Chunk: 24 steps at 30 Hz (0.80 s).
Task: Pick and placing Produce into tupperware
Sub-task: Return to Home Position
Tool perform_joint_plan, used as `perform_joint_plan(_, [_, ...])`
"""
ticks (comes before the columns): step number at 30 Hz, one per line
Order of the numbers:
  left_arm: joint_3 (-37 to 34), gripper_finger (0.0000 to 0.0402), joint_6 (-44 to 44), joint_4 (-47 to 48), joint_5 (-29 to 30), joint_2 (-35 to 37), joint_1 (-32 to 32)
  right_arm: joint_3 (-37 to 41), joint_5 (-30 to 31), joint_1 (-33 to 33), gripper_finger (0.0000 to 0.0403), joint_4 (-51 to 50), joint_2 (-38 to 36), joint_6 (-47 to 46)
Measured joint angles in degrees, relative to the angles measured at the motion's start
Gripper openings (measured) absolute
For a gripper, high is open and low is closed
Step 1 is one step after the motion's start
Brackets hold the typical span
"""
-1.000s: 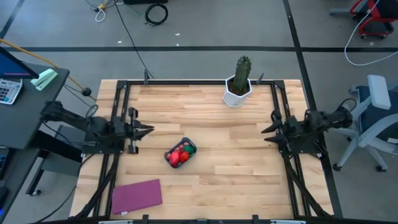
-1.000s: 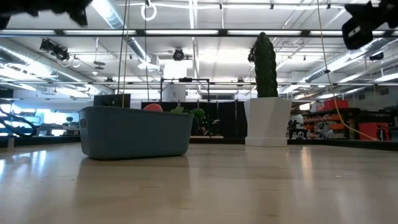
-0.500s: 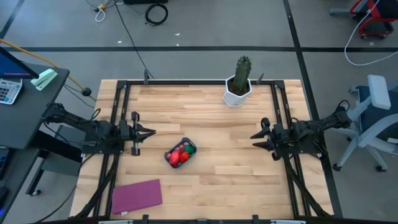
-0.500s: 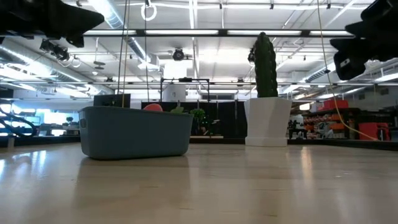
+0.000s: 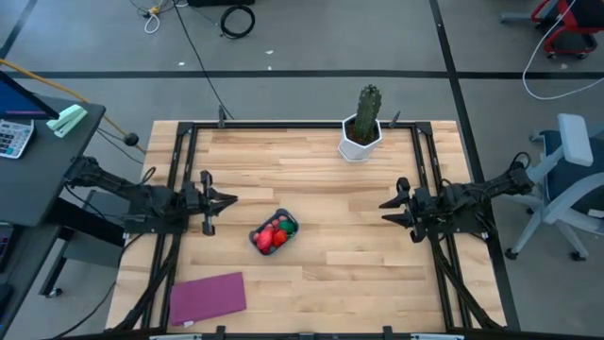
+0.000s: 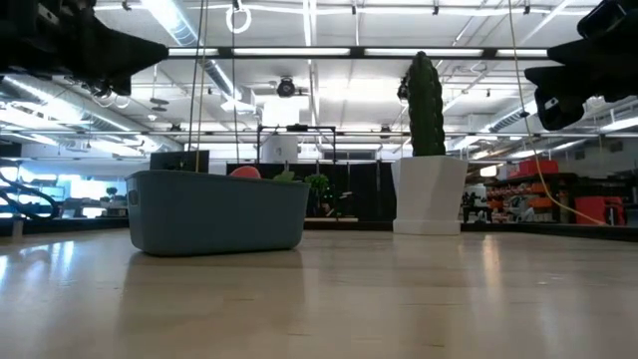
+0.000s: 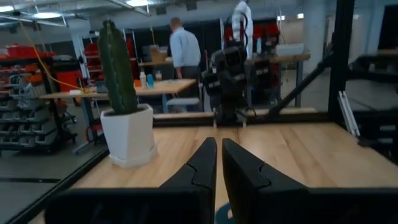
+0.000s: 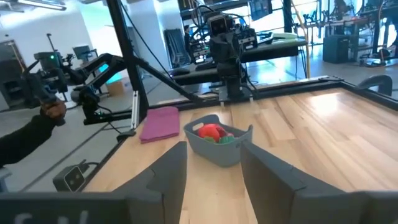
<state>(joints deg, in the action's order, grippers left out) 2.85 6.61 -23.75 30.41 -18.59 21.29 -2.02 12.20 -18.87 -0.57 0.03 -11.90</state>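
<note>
Produce [image 8: 211,131] sits in the tupperware [image 8: 219,153], which our nearly closed left fingers [image 7: 200,167] at ten o'clock could clip if dipped; right fingers [image 8: 169,171] are partly open.

Teal-blue tupperware [image 6: 214,214] holds red, pink and green produce [image 5: 270,238]. Purple mat [image 5: 208,296], green cactus [image 5: 368,102], white pot [image 5: 360,144], pale wood surface [image 5: 330,189].
</note>
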Motion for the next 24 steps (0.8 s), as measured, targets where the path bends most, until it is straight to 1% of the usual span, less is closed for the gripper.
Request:
perform_joint_plan(2, [0.0,0.0030,-0.7,2.1,0.0,0.0,0.0,-0.1,0.0,0.0,0.0160,-0.4,0.0,0.1])
perform_joint_plan(5, [0.0,0.0034,-4.5,5.4,0.0,0.0,0.0,-0.1,0.0,0.0,0.0160,-0.5,0.0,1.0])
perform_joint_plan(11, [0.0,0.0033,-3.4,8.3,0.0,0.0,0.0,-0.1,-0.1,0.0,0.0160,-0.6,0.0,1.7])
perform_joint_plan(16, [-2.3,0.0026,-7.8,9.3,0.0,0.0,-0.1,-0.1,-0.1,0.0,0.0160,-0.6,0.7,1.6])
perform_joint_plan(24, [-2.3,0.0032,-13.7,17.2,0.4,-0.1,-0.6,-0.1,-0.3,0.0,0.0160,-0.7,1.7,-1.6])
